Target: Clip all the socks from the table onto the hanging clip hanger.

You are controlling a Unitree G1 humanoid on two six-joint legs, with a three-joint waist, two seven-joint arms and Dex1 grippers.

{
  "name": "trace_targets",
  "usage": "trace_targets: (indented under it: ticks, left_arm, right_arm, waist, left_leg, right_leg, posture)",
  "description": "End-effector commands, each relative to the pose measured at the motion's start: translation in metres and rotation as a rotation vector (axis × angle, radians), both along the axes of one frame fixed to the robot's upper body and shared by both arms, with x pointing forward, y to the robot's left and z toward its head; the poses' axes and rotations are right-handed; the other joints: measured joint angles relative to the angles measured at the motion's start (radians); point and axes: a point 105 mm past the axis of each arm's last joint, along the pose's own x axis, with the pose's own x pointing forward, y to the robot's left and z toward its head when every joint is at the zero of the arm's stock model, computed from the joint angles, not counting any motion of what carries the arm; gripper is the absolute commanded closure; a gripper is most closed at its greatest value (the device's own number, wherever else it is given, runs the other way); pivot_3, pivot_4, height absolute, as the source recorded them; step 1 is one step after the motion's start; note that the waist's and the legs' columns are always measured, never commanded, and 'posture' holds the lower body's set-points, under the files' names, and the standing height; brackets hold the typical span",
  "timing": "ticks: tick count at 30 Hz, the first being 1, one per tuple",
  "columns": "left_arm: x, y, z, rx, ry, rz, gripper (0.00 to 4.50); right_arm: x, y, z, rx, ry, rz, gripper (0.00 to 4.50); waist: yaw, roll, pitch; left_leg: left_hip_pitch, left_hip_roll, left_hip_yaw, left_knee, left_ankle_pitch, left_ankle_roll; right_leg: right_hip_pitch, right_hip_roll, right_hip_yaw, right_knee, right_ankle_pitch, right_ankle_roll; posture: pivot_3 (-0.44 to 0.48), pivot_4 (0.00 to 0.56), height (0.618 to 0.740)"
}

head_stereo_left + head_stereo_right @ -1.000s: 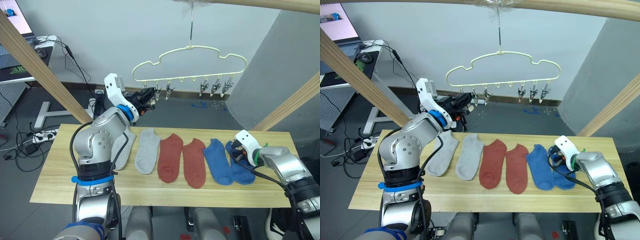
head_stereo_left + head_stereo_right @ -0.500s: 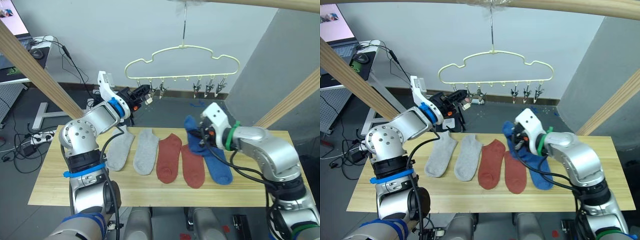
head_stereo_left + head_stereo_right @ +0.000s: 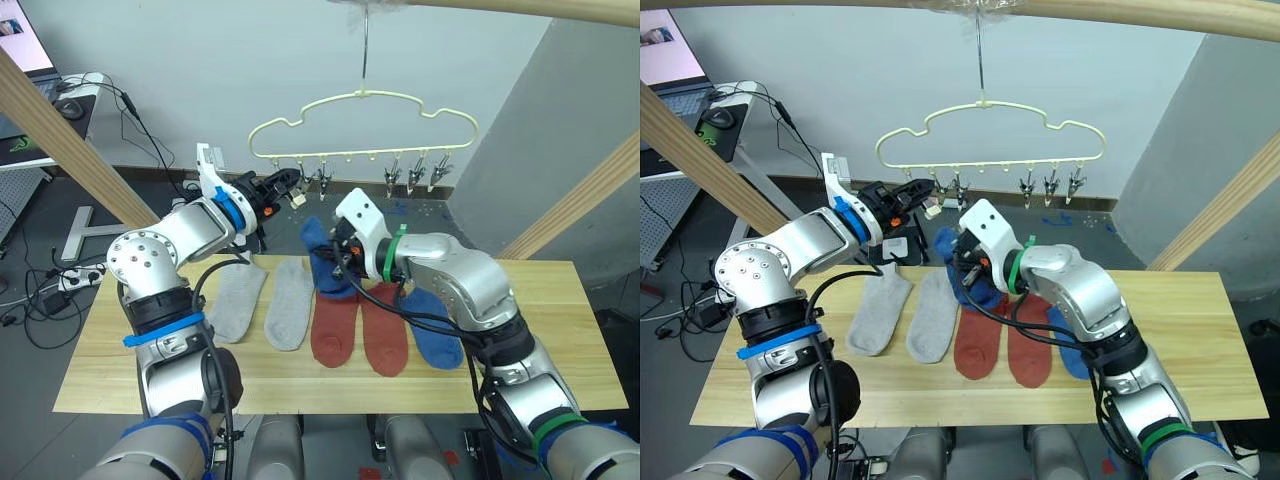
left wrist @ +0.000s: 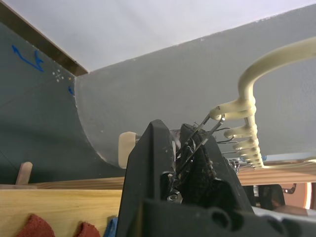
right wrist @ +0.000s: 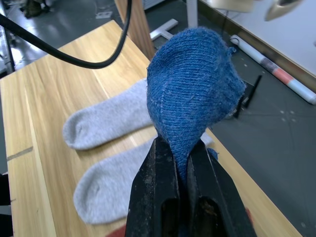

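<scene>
Left eye view: right gripper [image 3: 338, 262] clamped on one blue sock [image 3: 322, 255], lifted off the table [image 3: 100, 350] and carried toward the left end of the pale yellow clip hanger [image 3: 362, 125]. Left gripper [image 3: 287, 186] raised to the hanger's leftmost clip [image 3: 297, 192], seemingly pinching it. Five socks flat on the light wood: two grey socks [image 3: 265, 301], two rust red socks [image 3: 360, 325], the second blue sock [image 3: 430, 335] at the right of the row. No sock on any clip yet.

Right eye view: same scene; held sock bunched just below and beside the left clips, not touching them.

Left wrist view: black fingers [image 4: 153, 163] closed around a small metal clip [image 4: 197, 143] at the end of the hanger's clip row. Cannot tell whether the clip's mouth is pressed open.

Right wrist view: black fingers [image 5: 165, 187] shut on the blue sock's fabric, its end standing up as a rounded bunch above the fingertips; grey pair and wood planks beneath.

Step in hand, by the look of it: delivering the first sock to the clip. Next move likely calls for raising the sock's free edge into the clip's mouth while squeezed open, then releasing the clip before letting go of the sock. Risk: swinging hanger, bunched fabric missing the narrow mouth.
</scene>
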Motion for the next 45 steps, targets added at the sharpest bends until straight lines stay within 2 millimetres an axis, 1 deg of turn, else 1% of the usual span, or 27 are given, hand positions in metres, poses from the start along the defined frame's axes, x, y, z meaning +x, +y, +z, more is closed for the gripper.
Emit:
trace_targets:
  ticks: [1, 8, 20, 27, 34, 36, 38, 39, 42, 45]
  left_arm:
    - [0.001, 0.008, -0.002, 0.015, 0.013, 0.037, 4.26]
    - [-0.002, 0.004, -0.003, 0.021, 0.006, 0.027, 4.26]
    - [-0.005, 0.004, -0.007, 0.031, 0.007, 0.016, 4.26]
    - [-0.006, 0.004, -0.011, 0.048, 0.011, 0.009, 4.26]
    - [-0.005, 0.005, -0.013, 0.052, 0.005, 0.015, 4.26]
    - [-0.003, 0.007, -0.012, 0.026, -0.001, 0.029, 3.51]
    - [-0.003, 0.008, -0.011, 0.019, -0.006, 0.028, 2.95]
    - [-0.003, 0.008, -0.011, 0.023, -0.006, 0.027, 2.58]
    - [-0.006, 0.003, -0.010, 0.023, -0.012, -0.004, 1.72]
    - [-0.008, 0.000, -0.010, 0.020, -0.014, -0.023, 1.72]
  right_arm:
    - [0.000, 0.009, 0.012, 0.019, -0.059, 0.046, 4.45]
    - [0.009, 0.014, 0.016, 0.017, -0.079, 0.061, 4.45]
    - [0.028, 0.016, 0.033, 0.009, -0.136, 0.060, 4.45]
    - [0.039, 0.011, 0.038, 0.002, -0.157, 0.040, 4.45]
    - [0.041, 0.010, 0.041, 0.008, -0.159, 0.034, 4.45]
    - [0.041, 0.010, 0.041, 0.009, -0.158, 0.036, 4.50]
    - [0.041, 0.010, 0.041, 0.009, -0.156, 0.037, 4.50]
    - [0.041, 0.010, 0.041, 0.009, -0.156, 0.038, 4.50]
    - [0.041, 0.010, 0.042, 0.009, -0.157, 0.041, 4.50]
    - [0.040, 0.011, 0.042, 0.011, -0.157, 0.043, 4.50]
  waist:
    - [0.001, 0.000, 0.000]
    - [0.002, -0.001, -0.001]
    - [0.004, -0.001, -0.001]
    - [0.005, -0.002, -0.002]
    - [0.005, -0.002, -0.002]
    - [0.005, -0.002, -0.002]
    - [0.006, -0.002, -0.002]
    - [0.007, -0.002, -0.002]
    - [0.010, -0.002, -0.002]
    - [0.017, -0.002, -0.002]
  left_leg:
    - [0.000, 0.000, 0.000, 0.000, 0.000, 0.000]
    - [0.000, 0.000, 0.000, 0.000, 0.001, -0.001]
    - [0.001, 0.000, -0.001, 0.001, 0.002, -0.004]
    - [0.001, 0.000, -0.002, 0.001, 0.003, -0.005]
    - [0.001, 0.000, -0.003, 0.001, 0.003, -0.006]
    - [0.001, 0.000, -0.003, 0.001, 0.003, -0.006]
    - [0.001, 0.000, -0.003, 0.001, 0.004, -0.006]
    - [0.001, 0.000, -0.004, 0.001, 0.004, -0.006]
    - [0.001, 0.000, -0.004, 0.001, 0.004, -0.006]
    - [0.000, 0.000, -0.005, 0.001, 0.004, -0.006]
  right_leg:
    - [0.000, 0.000, 0.000, 0.000, 0.000, 0.000]
    - [0.000, 0.000, 0.000, 0.002, 0.000, 0.000]
    - [-0.001, 0.000, -0.001, 0.007, 0.000, 0.000]
    - [-0.002, 0.000, -0.001, 0.008, 0.000, 0.000]
    - [-0.002, 0.000, -0.002, 0.009, 0.000, 0.000]
    - [-0.002, 0.000, -0.002, 0.009, 0.000, 0.000]
    - [-0.002, 0.000, -0.003, 0.010, 0.000, 0.000]
    - [-0.002, 0.000, -0.003, 0.010, 0.000, 0.000]
    - [-0.002, 0.000, -0.003, 0.010, 0.000, 0.000]
    - [-0.002, 0.000, -0.004, 0.010, 0.000, 0.000]
  posture:
    - [0.131, 0.216, 0.740]
    - [0.144, 0.208, 0.740]
    - [0.160, 0.202, 0.740]
    - [0.162, 0.201, 0.740]
    - [0.157, 0.204, 0.740]
    - [0.157, 0.204, 0.740]
    - [0.157, 0.204, 0.740]
    - [0.157, 0.204, 0.740]
    - [0.157, 0.204, 0.740]
    - [0.157, 0.204, 0.740]
